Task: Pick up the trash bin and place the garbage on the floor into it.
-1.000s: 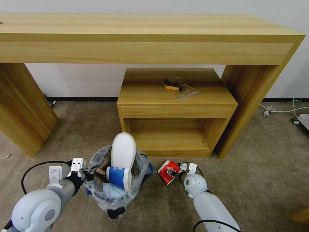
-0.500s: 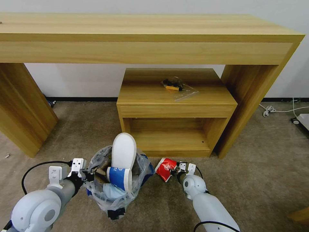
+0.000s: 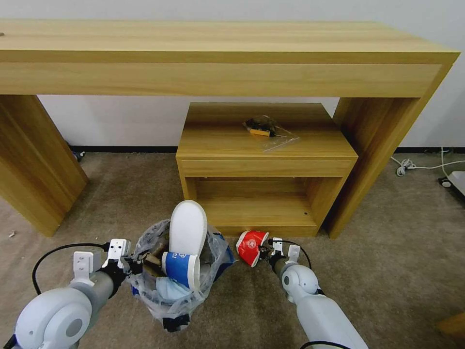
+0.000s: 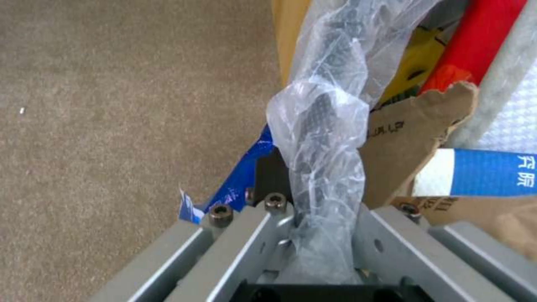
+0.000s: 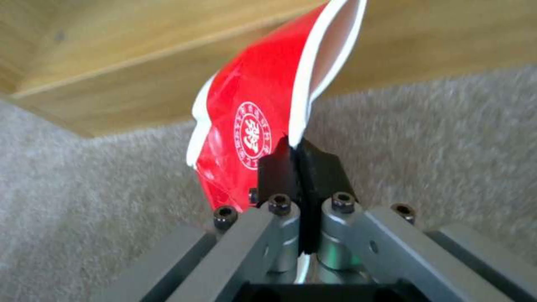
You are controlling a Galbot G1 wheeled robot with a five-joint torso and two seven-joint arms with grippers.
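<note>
The trash bin, black with a crinkly clear liner, hangs just above the beige floor at lower centre. My left gripper is shut on its bagged rim. Inside are a white foam insole, a blue-white cup and brown cardboard. To the bin's right, my right gripper is shut on the rim of a crushed red paper cup, held off the carpet. In the right wrist view the black fingertips pinch the red cup.
A low wooden cabinet stands right behind the bin and the red cup, under a long wooden desk. A clear bag with small items lies on the cabinet. Cables lie at the right wall. Open carpet lies at right.
My right gripper has lifted the red cup and carried it slightly away from me towards the cabinet. The left gripper and bin have barely moved.
</note>
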